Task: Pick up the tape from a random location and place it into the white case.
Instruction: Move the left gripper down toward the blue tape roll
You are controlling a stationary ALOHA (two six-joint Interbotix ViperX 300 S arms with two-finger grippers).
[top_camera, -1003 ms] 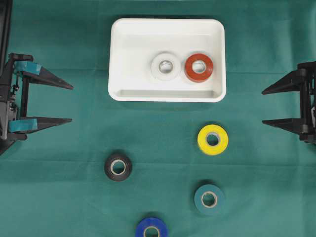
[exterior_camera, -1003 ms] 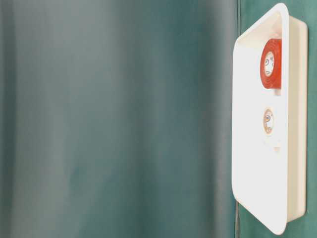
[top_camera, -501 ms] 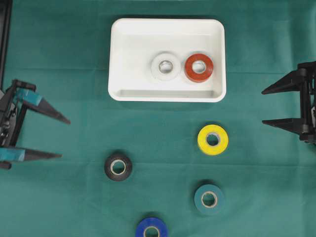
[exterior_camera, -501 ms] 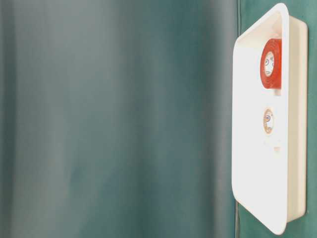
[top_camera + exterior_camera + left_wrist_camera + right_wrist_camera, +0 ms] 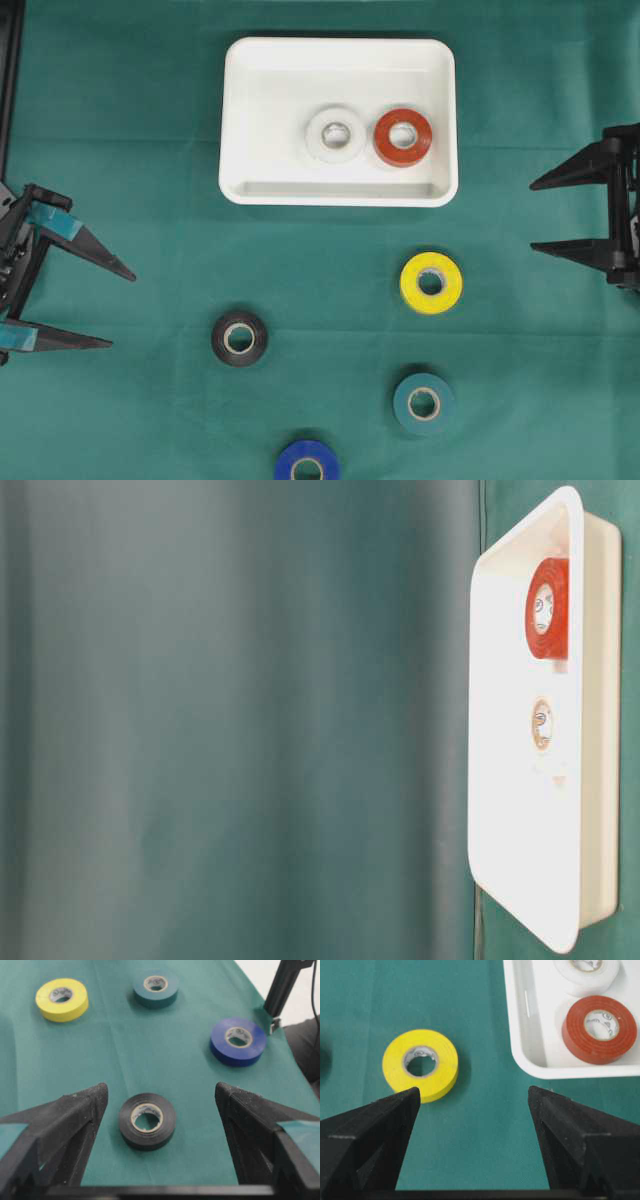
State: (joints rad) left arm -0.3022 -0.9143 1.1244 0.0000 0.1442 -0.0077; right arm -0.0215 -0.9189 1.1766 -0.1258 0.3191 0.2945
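Note:
The white case (image 5: 240,120) lies at the top middle of the green cloth and holds a white tape roll (image 5: 335,134) and a red one (image 5: 403,137). Loose on the cloth lie a black roll (image 5: 239,338), a yellow roll (image 5: 431,283), a teal roll (image 5: 424,403) and a blue roll (image 5: 307,462). My left gripper (image 5: 122,308) stands open at the left edge, pointing toward the black roll (image 5: 147,1120), which lies ahead between its fingertips. At the right edge my right gripper (image 5: 533,217) is open and empty, with the yellow roll (image 5: 420,1064) ahead on its left.
The table-level view shows the case (image 5: 520,880) on edge with the red roll (image 5: 547,608) and white roll (image 5: 542,725) inside it. A black stand post (image 5: 282,982) rises beyond the blue roll (image 5: 238,1041).
My left gripper has moved down the left edge and turned toward the black roll. The right gripper and all rolls are unmoved.

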